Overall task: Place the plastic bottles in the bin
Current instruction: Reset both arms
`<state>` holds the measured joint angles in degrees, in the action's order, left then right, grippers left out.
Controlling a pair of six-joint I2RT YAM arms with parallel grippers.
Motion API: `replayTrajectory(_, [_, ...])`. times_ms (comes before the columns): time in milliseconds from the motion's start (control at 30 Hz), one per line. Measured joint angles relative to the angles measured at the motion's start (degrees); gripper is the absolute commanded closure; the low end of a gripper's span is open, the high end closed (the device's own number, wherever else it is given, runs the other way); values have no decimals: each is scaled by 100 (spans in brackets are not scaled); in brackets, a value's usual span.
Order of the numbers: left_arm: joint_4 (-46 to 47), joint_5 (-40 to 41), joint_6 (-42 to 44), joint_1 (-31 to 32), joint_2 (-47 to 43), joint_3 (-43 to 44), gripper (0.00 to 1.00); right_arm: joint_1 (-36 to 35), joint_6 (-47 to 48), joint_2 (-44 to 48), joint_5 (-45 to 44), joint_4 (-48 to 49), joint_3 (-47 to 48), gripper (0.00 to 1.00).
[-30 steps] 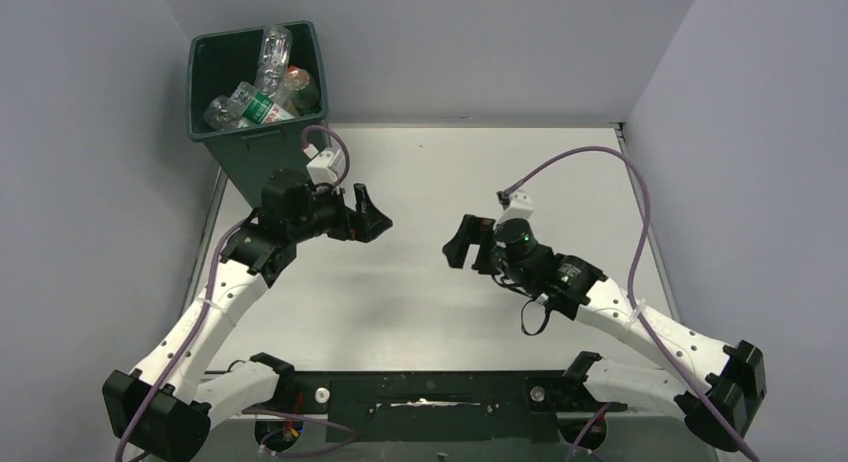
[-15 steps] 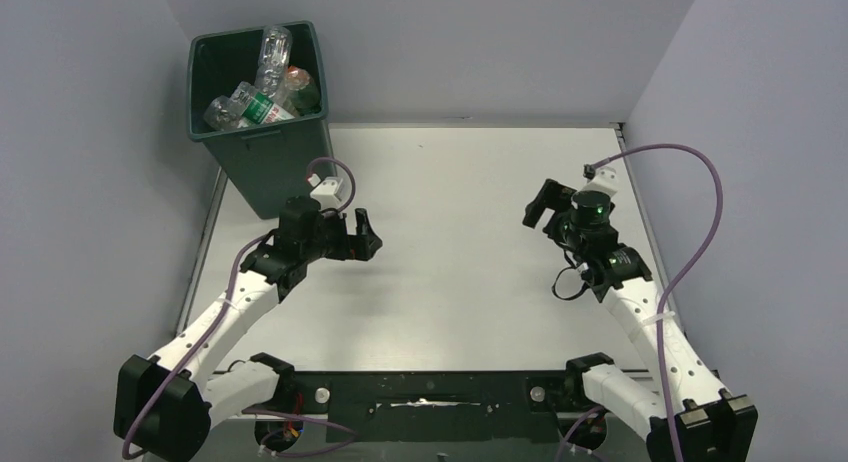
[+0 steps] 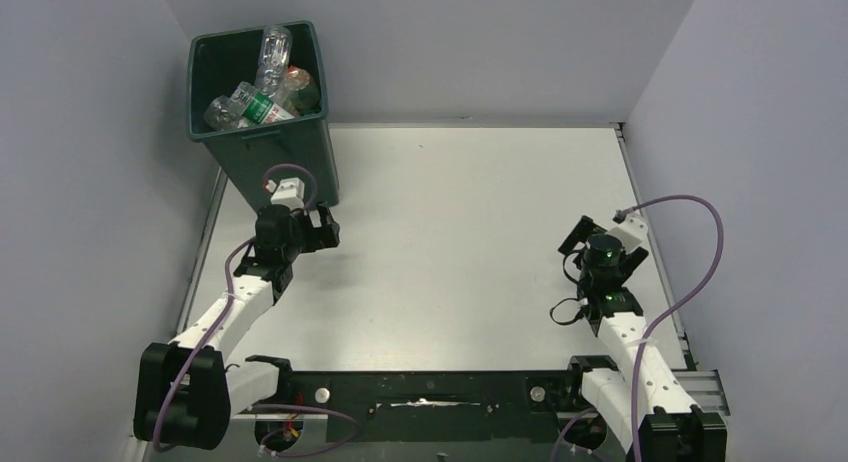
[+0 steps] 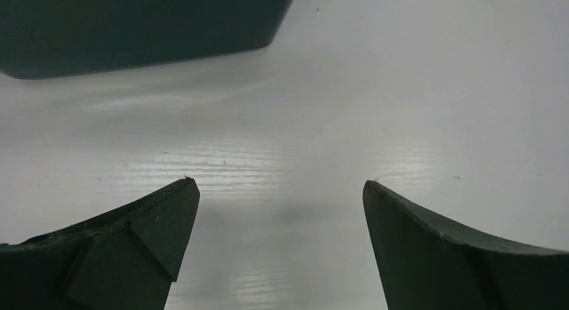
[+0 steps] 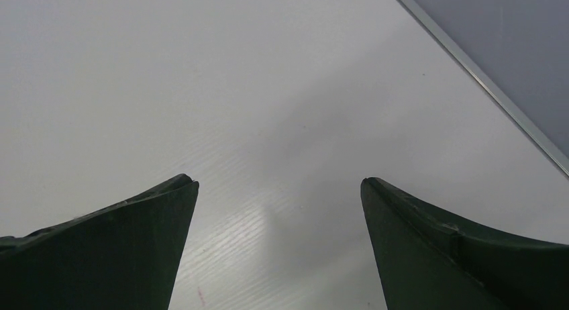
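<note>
The dark green bin (image 3: 250, 162) stands at the table's far left corner. Several plastic bottles (image 3: 262, 97) are piled inside it: clear ones, one with a green label (image 3: 257, 108), and a reddish one (image 3: 298, 84). No bottle lies on the table. My left gripper (image 3: 325, 229) hovers low just in front of the bin's foot, open and empty. In the left wrist view the gripper (image 4: 280, 186) frames bare table, with the bin's base (image 4: 134, 28) at the upper left. My right gripper (image 3: 578, 237) is open and empty near the right side; between its fingertips (image 5: 280, 182) is only white surface.
Grey walls close the table in on the left, back and right. A metal edge strip (image 5: 483, 82) runs along the right side close to my right gripper. Purple cables (image 3: 690, 242) loop off both wrists. The arm bases sit on the black rail (image 3: 430, 392) at the near edge.
Both arms have drawn back from the table's middle. The left gripper went left to the bin's foot, the right gripper right and nearer to the edge. Both stayed open.
</note>
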<state>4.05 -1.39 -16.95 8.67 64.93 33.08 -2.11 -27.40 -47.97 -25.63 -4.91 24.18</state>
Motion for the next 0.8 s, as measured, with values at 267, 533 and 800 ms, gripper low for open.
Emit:
replayTrajectory(267, [1080, 564, 555, -205, 101, -632, 4, 520, 402, -271, -367, 1696, -914, 2])
replayTrajectory(533, [2479, 223, 632, -1088, 782, -1073, 4, 649, 1058, -1475, -354, 3746, -1290, 3])
replayTrajectory(800, [3759, -688, 656, -1620, 1392, -1432, 5, 739, 1598, -2594, -33, 5270, -1403, 2])
